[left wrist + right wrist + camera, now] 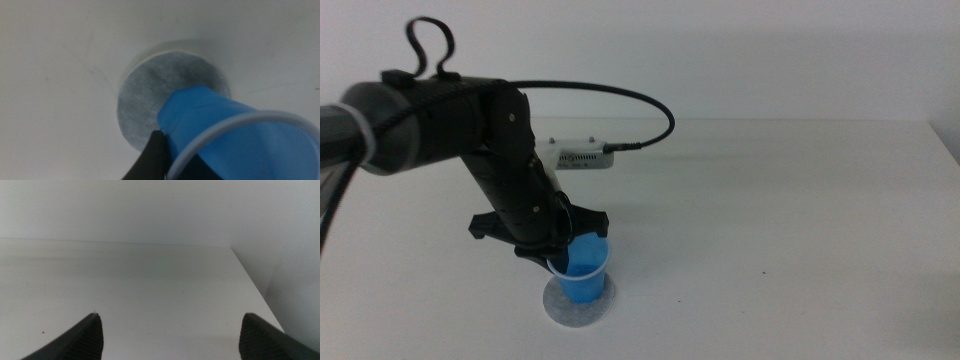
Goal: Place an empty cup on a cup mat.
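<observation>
Nearest the middle camera: cup mat (578, 302), flat on the white table (770, 220), low in the picture at about 7 to 8 o'clock from the centre of the tabletop. Grey, speckled, round, slightly wider than the cup's mouth.

Largest in view: white table, filling most of the frame, far edge against a pale wall. Next in size: left arm (450, 130), dark, entering from 9 o'clock and bending down toward the mat, black cable looping over it to a small white box (582, 156) at about 12 o'clock from the cup.

Left gripper (563, 252) down at the cup (584, 270), closed on its rim at the 9 o'clock side. Cup bright blue, tapered, thin pale rim, blue inside, nothing visible in it but one jaw. Standing over the mat, leaning slightly; base over the mat's centre, though contact with the mat cannot be told from the middle view.

Left wrist view: cup (240, 135) large and close, tilted, pale rim curving across, one dark jaw pressed against the outside wall just under the rim; second jaw visible inside the cup. Cup mat (145, 100) behind the cup's base, partly covered by it.

Right gripper (170, 340) seen only in its own wrist view: jaws spread wide, holding nothing, bare table (150, 280) beyond them, table edge and wall further off. Out of the middle view.
</observation>
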